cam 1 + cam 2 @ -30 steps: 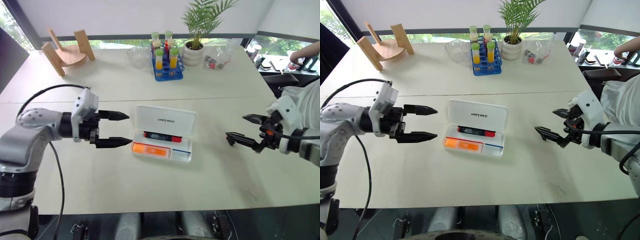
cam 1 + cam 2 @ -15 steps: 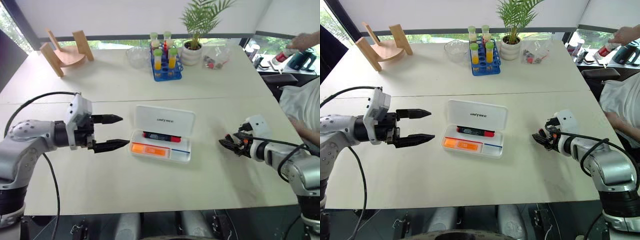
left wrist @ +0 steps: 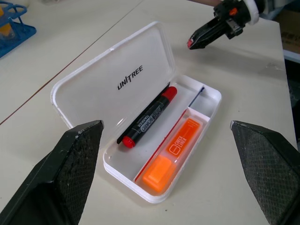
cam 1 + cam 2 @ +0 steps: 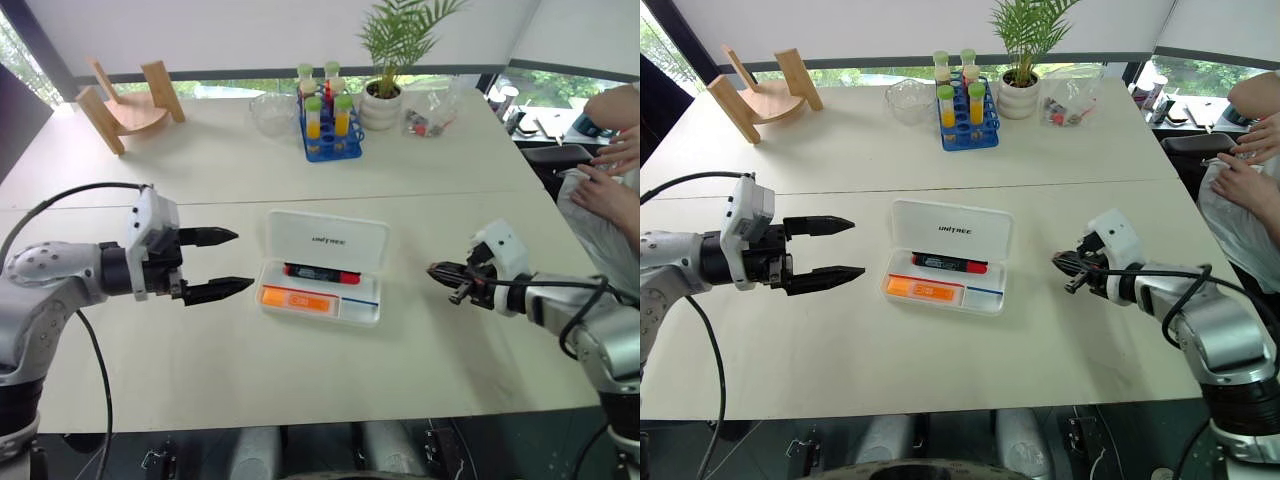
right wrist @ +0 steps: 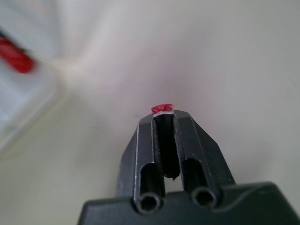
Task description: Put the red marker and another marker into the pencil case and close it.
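Pencil case (image 3: 140,75) glossy white plastic; table (image 4: 450,340) matt, probably laminate.

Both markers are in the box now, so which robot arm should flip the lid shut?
Probably the left. The left gripper hangs beside the pencil case, jaws open, level with the lid. The right gripper is shut and sits farther off. Red marker and orange highlighter lie inside.

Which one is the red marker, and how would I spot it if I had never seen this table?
Look at the middle of the white table, where the pencil case lies open. Inside its tray lie two pens side by side. The red marker is the slim black one with a bright red cap, nearer the raised lid, while its neighbour, the highlighter, is thick, flat-sided and orange all over.
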